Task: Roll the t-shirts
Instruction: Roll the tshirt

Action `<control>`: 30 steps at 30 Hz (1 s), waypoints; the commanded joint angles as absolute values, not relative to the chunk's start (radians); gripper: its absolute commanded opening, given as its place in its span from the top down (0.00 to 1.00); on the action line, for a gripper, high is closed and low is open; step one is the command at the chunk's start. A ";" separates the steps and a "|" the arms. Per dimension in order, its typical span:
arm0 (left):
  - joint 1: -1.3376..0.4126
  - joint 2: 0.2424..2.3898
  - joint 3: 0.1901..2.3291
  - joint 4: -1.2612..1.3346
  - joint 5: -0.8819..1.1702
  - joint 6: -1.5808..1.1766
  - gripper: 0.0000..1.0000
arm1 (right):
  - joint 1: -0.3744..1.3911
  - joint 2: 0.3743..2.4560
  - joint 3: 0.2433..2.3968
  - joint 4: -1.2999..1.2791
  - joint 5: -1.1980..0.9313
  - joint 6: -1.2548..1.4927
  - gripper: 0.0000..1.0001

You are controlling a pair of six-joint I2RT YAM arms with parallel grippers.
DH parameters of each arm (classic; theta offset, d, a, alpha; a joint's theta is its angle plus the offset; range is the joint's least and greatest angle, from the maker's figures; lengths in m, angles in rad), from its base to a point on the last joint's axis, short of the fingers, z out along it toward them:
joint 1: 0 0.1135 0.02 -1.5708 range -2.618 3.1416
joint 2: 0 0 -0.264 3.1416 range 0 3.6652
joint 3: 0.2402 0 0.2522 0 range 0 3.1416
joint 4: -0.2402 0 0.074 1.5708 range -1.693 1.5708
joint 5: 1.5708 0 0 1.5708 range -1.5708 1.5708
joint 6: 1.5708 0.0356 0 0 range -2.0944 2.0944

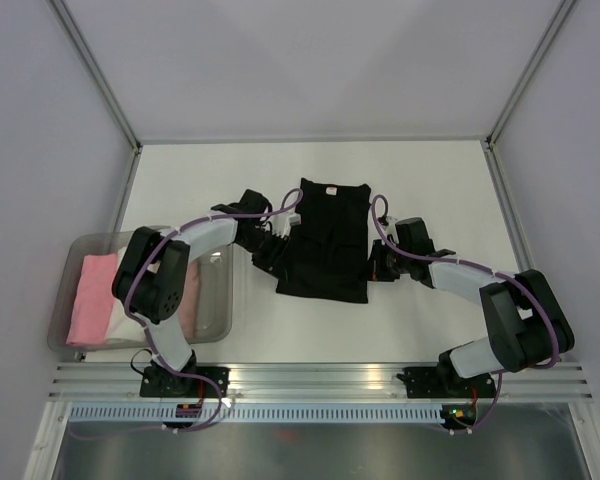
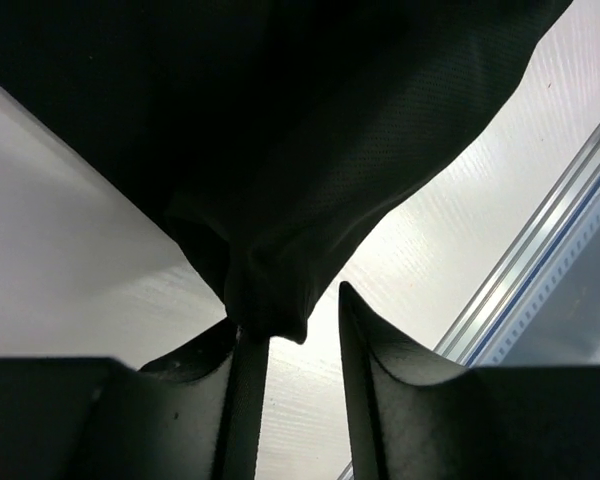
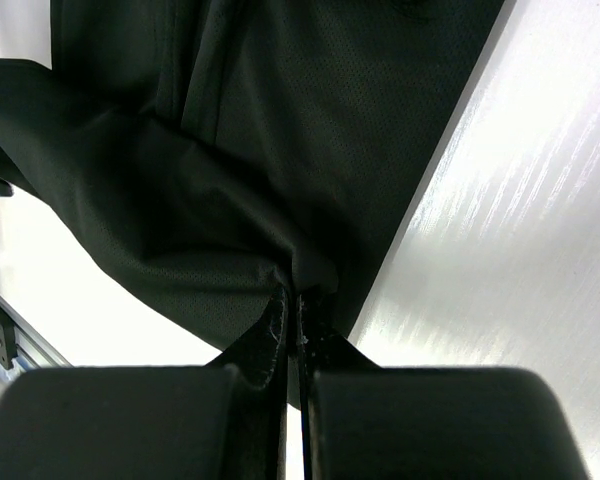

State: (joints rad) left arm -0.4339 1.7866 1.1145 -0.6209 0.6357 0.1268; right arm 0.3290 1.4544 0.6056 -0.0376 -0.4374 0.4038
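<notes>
The black t-shirt [image 1: 325,240] lies folded narrow on the table [image 1: 430,180], its white neck label [image 1: 332,187] at twelve o'clock, unreadable; the right fingers [image 3: 400,420] pinch its cloth, the left fingers [image 2: 400,390] stand apart.

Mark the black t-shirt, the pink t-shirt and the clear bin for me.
black t-shirt [image 1: 325,245], top view, middle of the spread body.
pink t-shirt [image 1: 92,295], top view, middle of its upper surface.
clear bin [image 1: 221,318], top view, its right wall.
</notes>
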 commanded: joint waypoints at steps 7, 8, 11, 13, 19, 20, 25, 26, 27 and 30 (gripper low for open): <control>-0.436 1.832 1.140 -0.540 0.695 0.084 0.86 | 0.324 1.459 0.647 -0.023 -0.431 0.393 1.00; -0.436 1.829 1.138 -0.534 0.696 0.087 0.93 | 0.324 1.459 0.646 -0.023 -0.431 0.393 1.00; -0.426 1.824 1.132 -0.517 0.699 0.097 0.98 | 0.324 1.460 0.646 -0.023 -0.431 0.394 1.00; -0.416 1.827 1.121 -0.511 0.706 0.113 0.98 | 0.324 1.463 0.646 -0.029 -0.423 0.396 1.00; -0.393 1.890 1.111 -0.512 0.649 0.101 0.98 | 0.324 1.479 0.675 -0.028 -0.361 0.423 1.00; -0.391 1.894 1.114 -0.511 0.647 0.094 0.98 | 0.324 1.489 0.681 -0.034 -0.351 0.431 1.00; -0.391 1.911 1.123 -0.526 0.644 0.104 0.97 | 0.324 1.526 0.704 -0.072 -0.313 0.440 1.00; -0.390 1.913 1.124 -0.526 0.643 0.104 0.96 | 0.324 1.529 0.703 -0.075 -0.308 0.442 0.99; -0.391 1.914 1.126 -0.529 0.640 0.104 0.95 | 0.324 1.528 0.704 -0.081 -0.299 0.442 0.96; -0.391 1.921 1.135 -0.531 0.638 0.103 0.91 | 0.324 1.505 0.724 -0.132 -0.238 0.416 0.84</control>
